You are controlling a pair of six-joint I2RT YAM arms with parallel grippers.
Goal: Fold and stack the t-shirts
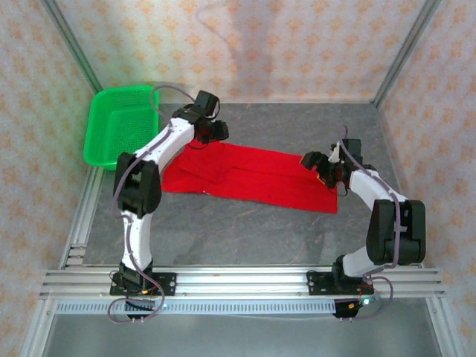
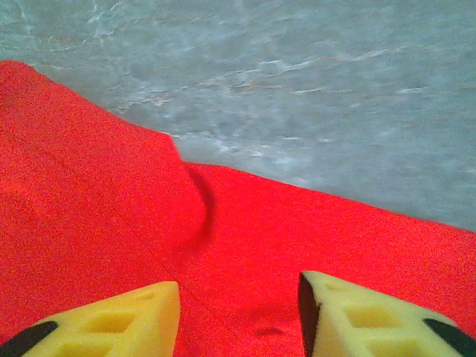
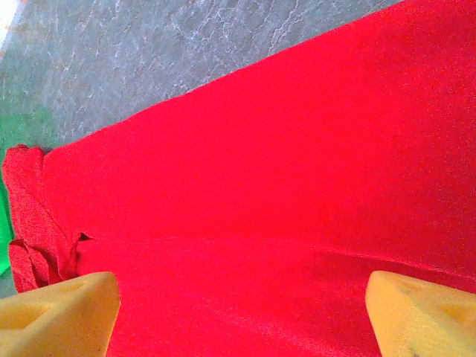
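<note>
Green mesh basket: far-left corner of the grey worktop, bare mesh floor in plain sight. The left arm's upper link crosses just in front of its right rim.

Red t-shirt: flat on the worktop mid-field, folded into a long band running left to right, its left end close beside the basket. The print side cannot be made out.

Left gripper: over the shirt's far-left end. Left wrist view has the yellow fingertips parted above red cloth, released, nothing between them. A folded layer's edge ends in a corner near the far hem.

Right gripper: at the shirt's right end. Right wrist view has its fingertips spread wide over smooth cloth, released.

Room: a broad bare strip of worktop lies between the shirt's near edge and the arm bases. A narrower strip lies beyond the far edge.
</note>
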